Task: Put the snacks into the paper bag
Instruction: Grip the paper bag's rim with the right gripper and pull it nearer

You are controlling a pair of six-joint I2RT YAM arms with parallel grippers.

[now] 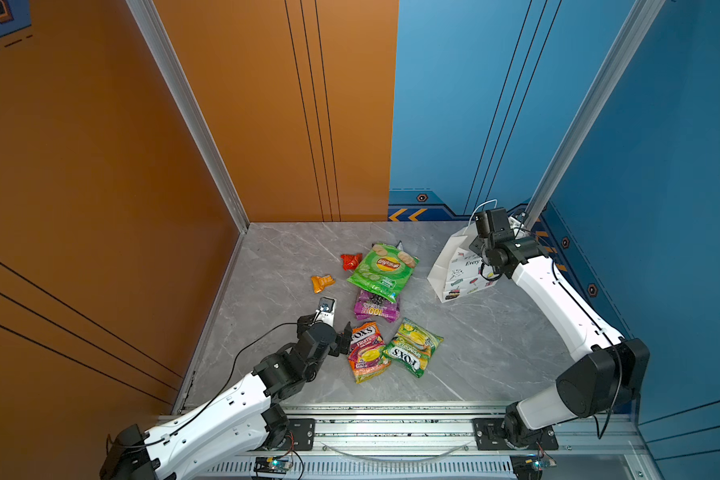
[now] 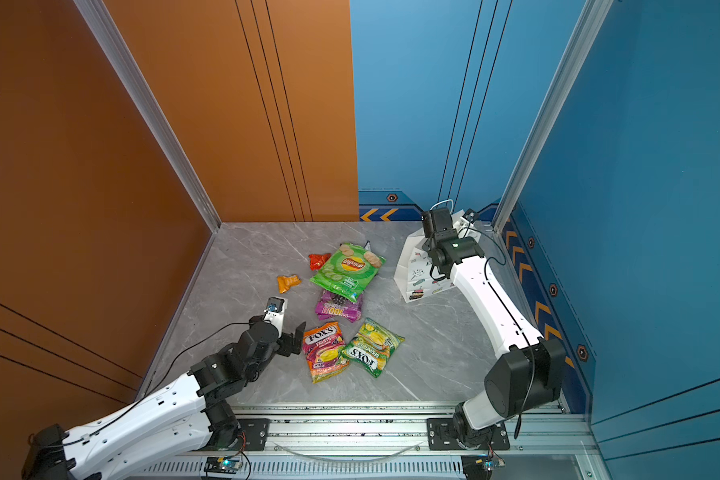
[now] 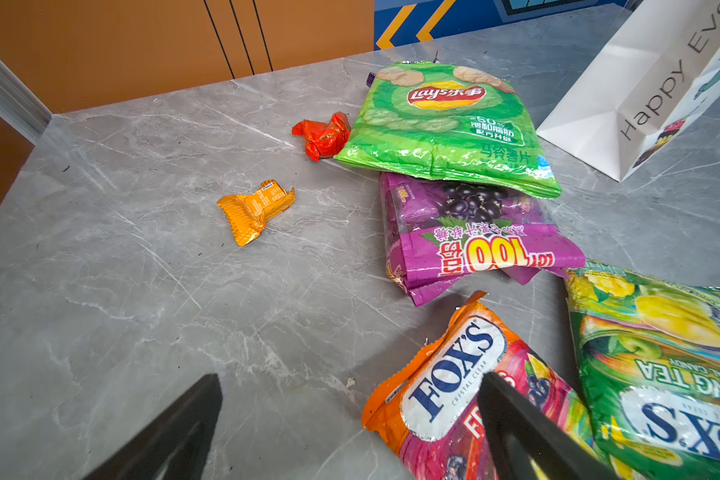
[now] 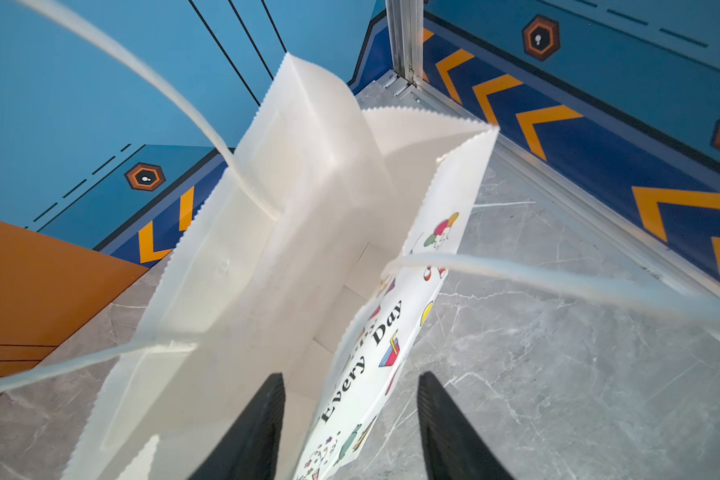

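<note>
The snacks lie mid-table in both top views: a green Lay's bag [image 1: 383, 266] overlapping purple packets [image 1: 377, 307], an orange FOX'S bag [image 1: 366, 351], a green FOX'S bag [image 1: 414, 347], a small orange packet [image 1: 322, 283] and a small red packet [image 1: 351, 261]. My left gripper [image 3: 350, 419] is open just left of the orange FOX'S bag [image 3: 445, 386], one finger over its edge. The white paper bag [image 1: 454, 266] stands at the back right, mouth open. My right gripper [image 4: 350, 378] straddles the bag's printed wall [image 4: 395, 332], one finger inside and one outside, with gaps on both sides.
Orange wall panels [image 1: 100, 166] close the left and back, blue ones [image 1: 661, 166] the right. An aluminium post [image 4: 404, 37] stands in the corner behind the bag. A metal rail [image 1: 391, 428] runs along the front. The bag's cord handles [image 4: 558, 282] arch around the right wrist.
</note>
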